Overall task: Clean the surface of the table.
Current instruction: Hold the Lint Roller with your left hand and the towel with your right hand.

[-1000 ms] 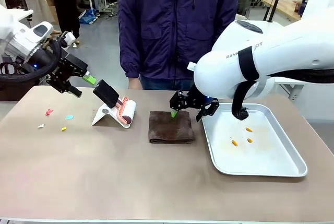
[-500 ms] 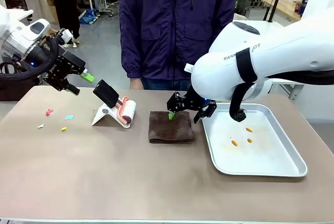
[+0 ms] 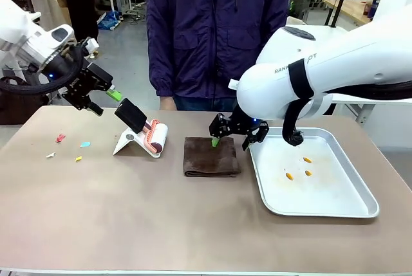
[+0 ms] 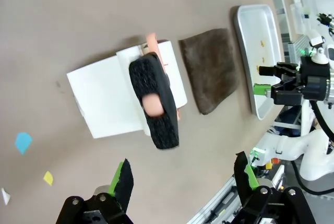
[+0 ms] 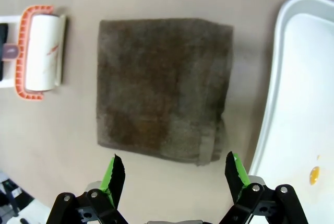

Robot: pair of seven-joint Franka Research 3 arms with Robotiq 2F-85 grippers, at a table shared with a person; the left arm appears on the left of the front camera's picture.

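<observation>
A: Spot the right gripper (image 3: 232, 141)?
B: Yes. Wide open, holding nothing, hanging just over the brown cloth (image 3: 211, 156).
A: And the left gripper (image 3: 105, 101)?
B: Wide open too, nothing in it. Up high, far left of the brown cloth, past the lint roller (image 3: 151, 138).
A: And the table (image 3: 129, 224)?
B: Right under the brown cloth. Little coloured bits (image 3: 85, 144) far left of it, tray (image 3: 328, 195) just right.

Brown towel (image 3: 211, 156), tray (image 3: 329, 193) on table (image 3: 129, 218)
</observation>
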